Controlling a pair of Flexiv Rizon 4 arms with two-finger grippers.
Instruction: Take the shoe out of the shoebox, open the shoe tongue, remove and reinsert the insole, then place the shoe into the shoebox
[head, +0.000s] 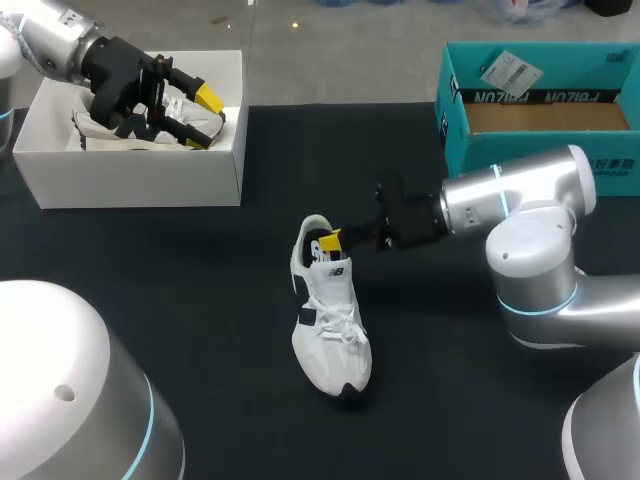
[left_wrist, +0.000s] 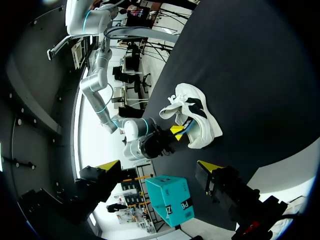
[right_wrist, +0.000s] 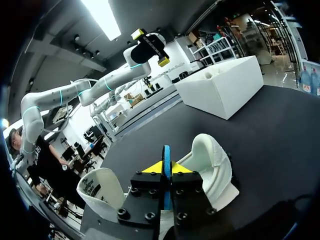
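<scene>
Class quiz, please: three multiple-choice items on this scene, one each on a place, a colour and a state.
1. The shoe beside the right pincer is: A inside a box; B on the black table; C held aloft.
2. The box nearer that pincer is: A teal; B red; C yellow.
3. The right pincer is: A wide open; B shut on the blue insole; C out of view.
Key: B, its sole rests on the table; A, its walls are teal; B, both tips clamp the insole.
</scene>
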